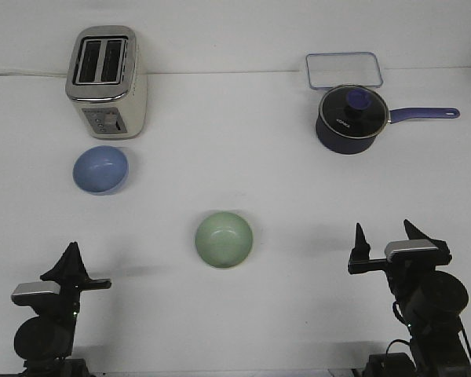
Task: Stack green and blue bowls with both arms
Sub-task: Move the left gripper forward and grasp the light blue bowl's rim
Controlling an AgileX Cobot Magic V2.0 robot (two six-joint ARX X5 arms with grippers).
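Bowls apart: blue bowl (pixel 100 169) beside toaster (pixel 107 82), green bowl (pixel 224 239) central.

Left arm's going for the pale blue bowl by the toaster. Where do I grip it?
Pinch the rim of the pale periwinkle blue round bowl on its near edge, descending from above: it sits upright, open, with the silver toaster close behind.

We see a plain white table (pixel 243 322) carrying five things, all well apart except two. A cream and chrome two-slot toaster (pixel 107 82) stands near a pale periwinkle blue bowl (pixel 100 169). A pale sage green bowl (pixel 224 239) sits mid-table. A dark navy lidded saucepan with a purple handle (pixel 353 119) sits just beside a clear rectangular container lid (pixel 344 69).
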